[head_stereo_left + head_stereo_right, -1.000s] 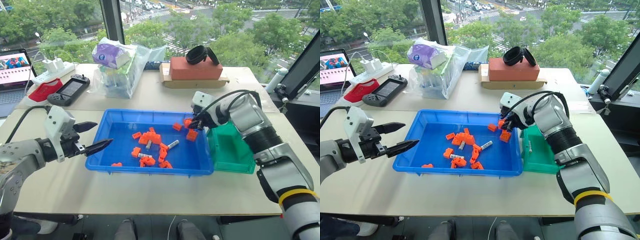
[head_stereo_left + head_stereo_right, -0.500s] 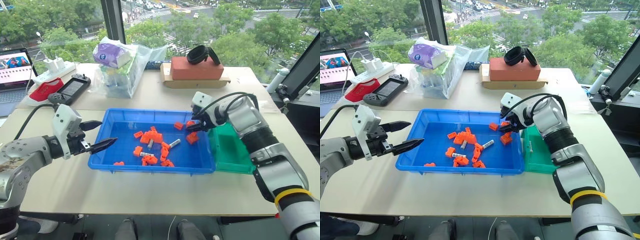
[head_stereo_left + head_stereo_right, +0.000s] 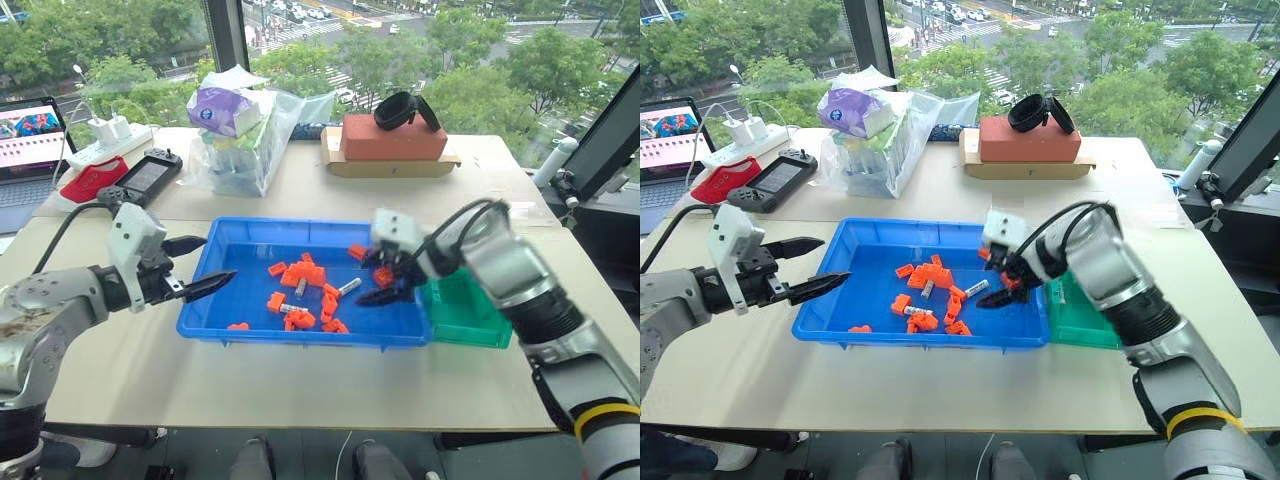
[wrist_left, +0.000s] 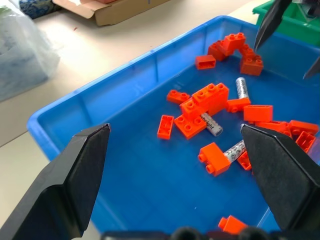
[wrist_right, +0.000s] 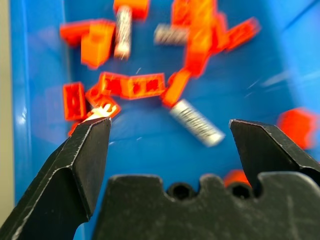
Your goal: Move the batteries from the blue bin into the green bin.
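The blue bin (image 3: 300, 335) sits mid-table and holds orange blocks (image 3: 300, 272) with three grey batteries among them: one (image 3: 349, 287) towards the right, one (image 3: 300, 288) in the middle, one (image 3: 291, 310) nearer the front. The green bin (image 3: 465, 310) stands against its right end. My right gripper (image 3: 385, 283) hangs open, pointing down over the blue bin's right part, above a battery (image 5: 196, 122) and holding nothing. At the left rim my left gripper (image 3: 218, 258) is open and empty, pointing across the bin at the batteries (image 4: 211, 124).
On the far table stand a plastic bag of goods (image 3: 240, 135), a handheld console (image 3: 140, 180), a power strip (image 3: 105, 140), a laptop (image 3: 25, 135) and a red-brown box (image 3: 390, 140) with a black strap. Bare tabletop lies in front of the bins.
My right gripper has opened and swung from the green bin's edge back and down over the blue bin's right part. The left gripper has hardly moved.
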